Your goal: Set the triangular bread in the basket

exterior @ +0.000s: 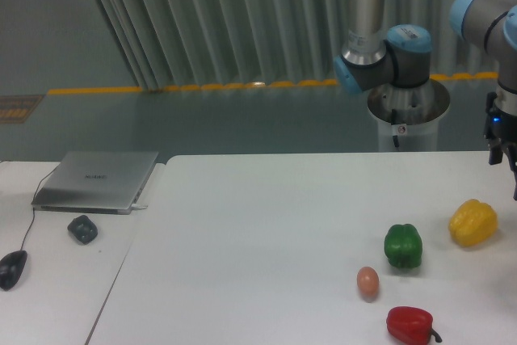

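The triangular bread is out of view, and no basket shows either. My gripper (504, 151) hangs at the far right edge of the picture, above the table's back right part and above the yellow bell pepper (473, 222). It is dark and mostly cut off by the frame edge, so I cannot tell how its jaws stand or whether it holds anything.
On the white table (258, 232) lie a green bell pepper (403, 246), a brown egg (367, 282) and a red bell pepper (410, 325). On the side table at the left are a closed laptop (97, 181), a dark object (82, 229) and a mouse (11, 269).
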Available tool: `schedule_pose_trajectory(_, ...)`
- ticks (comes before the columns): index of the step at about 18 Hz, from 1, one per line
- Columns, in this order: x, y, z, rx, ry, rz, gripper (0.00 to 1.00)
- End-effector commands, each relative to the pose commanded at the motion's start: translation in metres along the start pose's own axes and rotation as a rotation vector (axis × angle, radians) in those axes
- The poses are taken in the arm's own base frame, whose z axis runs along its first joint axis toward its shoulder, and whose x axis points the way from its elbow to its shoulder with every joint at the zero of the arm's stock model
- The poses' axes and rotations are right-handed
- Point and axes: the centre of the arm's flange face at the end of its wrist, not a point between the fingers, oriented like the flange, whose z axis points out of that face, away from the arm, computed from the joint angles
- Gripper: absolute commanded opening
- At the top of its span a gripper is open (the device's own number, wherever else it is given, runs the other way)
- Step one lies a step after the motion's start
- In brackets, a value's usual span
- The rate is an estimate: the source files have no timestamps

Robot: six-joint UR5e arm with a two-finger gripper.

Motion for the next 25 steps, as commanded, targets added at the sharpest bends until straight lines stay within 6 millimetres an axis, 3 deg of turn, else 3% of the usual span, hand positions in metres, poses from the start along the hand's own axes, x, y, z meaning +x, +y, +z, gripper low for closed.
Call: schedule_pose_trajectory(25, 0.001, 0.013, 0.006, 0.010, 0.007, -0.025, 1.00)
